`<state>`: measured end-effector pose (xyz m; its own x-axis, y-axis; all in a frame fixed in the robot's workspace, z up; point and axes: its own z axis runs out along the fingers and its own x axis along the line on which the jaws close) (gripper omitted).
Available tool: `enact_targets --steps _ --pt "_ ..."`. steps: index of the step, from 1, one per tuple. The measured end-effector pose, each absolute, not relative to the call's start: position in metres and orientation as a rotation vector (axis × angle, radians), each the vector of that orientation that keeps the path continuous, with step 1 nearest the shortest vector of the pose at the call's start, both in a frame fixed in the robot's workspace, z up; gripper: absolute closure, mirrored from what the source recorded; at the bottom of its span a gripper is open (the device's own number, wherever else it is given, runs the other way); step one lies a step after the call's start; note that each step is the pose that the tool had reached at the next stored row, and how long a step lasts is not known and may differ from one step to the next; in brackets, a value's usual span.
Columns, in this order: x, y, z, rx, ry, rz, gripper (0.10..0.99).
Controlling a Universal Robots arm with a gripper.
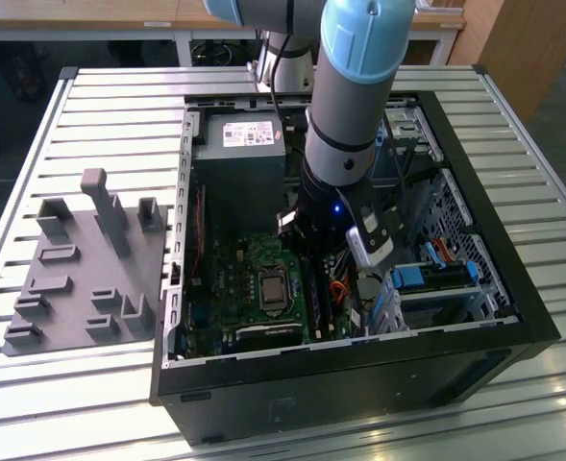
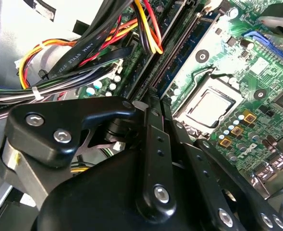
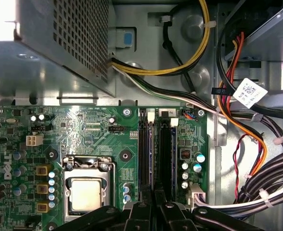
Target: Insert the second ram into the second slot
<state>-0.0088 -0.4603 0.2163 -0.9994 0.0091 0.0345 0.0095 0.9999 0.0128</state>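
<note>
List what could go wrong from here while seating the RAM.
1. The end effector sits right over the memory slots. A slight offset could press onto a slot wall or the white latches instead of seating cleanly.
2. The yellow and red wires hang close over the slots and might snag.
3. The capacitors stand close beside the slots and could get knocked.
</note>
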Motion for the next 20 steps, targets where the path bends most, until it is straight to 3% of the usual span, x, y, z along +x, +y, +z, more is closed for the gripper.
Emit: enact_targets --steps 12,13,20 --pt "-0.009 -0.460 0.215 -0.014 -3.107 -0.020 0.941" --pt "-0.009 -0.460 0.215 -0.014 -3.107 -0.020 0.878" --pt "-0.009 -0.460 0.227 -0.014 -3.106 -0.020 0.878"
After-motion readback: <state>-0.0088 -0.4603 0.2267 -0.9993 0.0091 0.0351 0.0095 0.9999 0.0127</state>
